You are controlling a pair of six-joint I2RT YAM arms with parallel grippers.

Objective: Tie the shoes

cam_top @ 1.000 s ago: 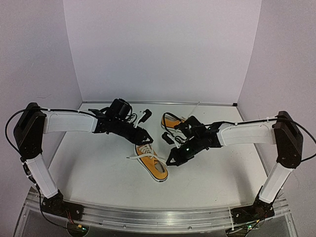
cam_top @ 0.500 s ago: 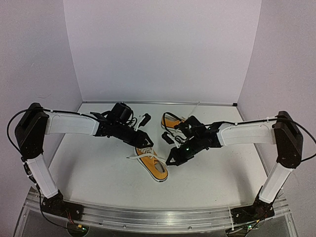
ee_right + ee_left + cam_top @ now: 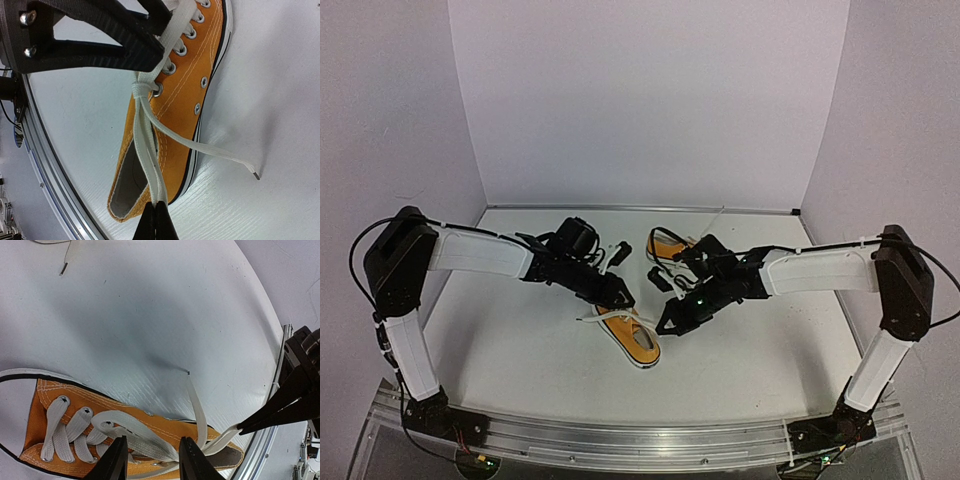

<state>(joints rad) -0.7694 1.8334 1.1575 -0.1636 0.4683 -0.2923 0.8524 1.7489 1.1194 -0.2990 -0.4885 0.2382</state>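
Observation:
The near shoe [image 3: 632, 338], orange with white laces, lies mid-table, and the second shoe [image 3: 665, 245] lies behind it. My right gripper [image 3: 664, 326] [image 3: 155, 209] is shut on a doubled lace loop [image 3: 150, 150], pulled back over the near shoe's [image 3: 185, 85] heel opening. My left gripper [image 3: 620, 298] [image 3: 150, 460] hovers over the near shoe's [image 3: 165, 429] eyelets, jaws apart on either side of a flat lace loop [image 3: 135, 432]. A free lace end [image 3: 197, 405] [image 3: 220, 155] trails onto the table.
An aluminium rail [image 3: 640, 435] runs along the table's near edge, close to the shoe's heel. The far shoe's loose lace [image 3: 715, 215] stretches toward the back wall. White walls close in the back and both sides.
My left arm has moved right and nearer, down onto the near shoe's laces, with its jaws narrowing. The right arm holds still with its lace loop.

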